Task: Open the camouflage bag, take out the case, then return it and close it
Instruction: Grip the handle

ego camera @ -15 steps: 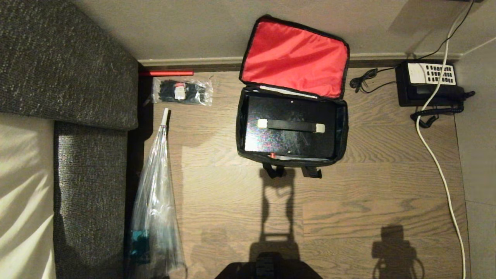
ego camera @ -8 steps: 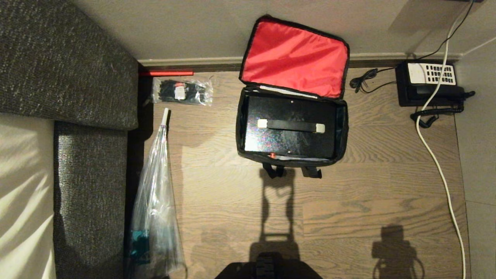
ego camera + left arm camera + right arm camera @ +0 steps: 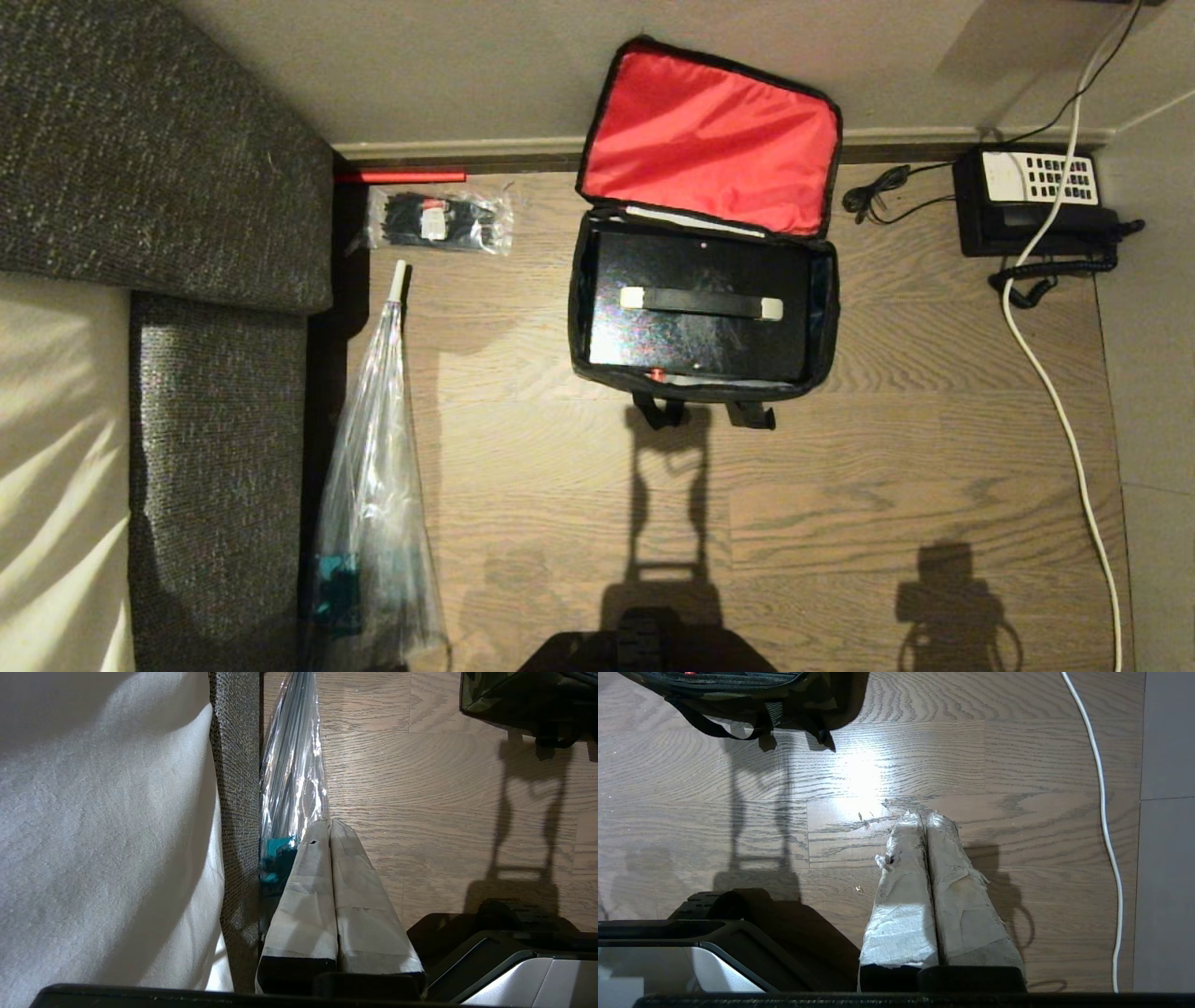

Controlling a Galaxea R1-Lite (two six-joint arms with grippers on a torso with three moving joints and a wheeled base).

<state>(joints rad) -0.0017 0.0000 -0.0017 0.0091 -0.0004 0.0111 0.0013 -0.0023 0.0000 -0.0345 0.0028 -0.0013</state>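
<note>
The right gripper (image 3: 924, 814) hangs parked over bare wooden floor (image 3: 924, 756), its two tape-wrapped fingers (image 3: 903, 896) pressed flat together and holding nothing. In the right wrist view, a white cable (image 3: 1104, 812) runs along the boards at about three o'clock from the tips, and the camouflage bag (image 3: 752, 688) with its black straps (image 3: 714, 725) sits at about eleven o'clock, well apart.

The left gripper (image 3: 330, 821) is likewise parked and clenched on nothing, fingers (image 3: 308, 891) touching along their length. In its own view, a clear plastic umbrella sleeve (image 3: 292, 765) lies just beyond the tips at about eleven o'clock, beside the dark edge of a sofa (image 3: 236, 788).

Neither gripper shows in the head view. There the camouflage bag (image 3: 579, 364) stands open on the floor at roughly twelve o'clock from the robot base (image 3: 649, 653), its red-lined lid (image 3: 709, 140) leaning back against the wall. The case (image 3: 700, 345) lies flat inside the bag, handle (image 3: 700, 302) uppermost. A black desk phone (image 3: 1032, 201) sits at two o'clock and a clear bag of cable ties (image 3: 439, 221) at ten o'clock.
</note>
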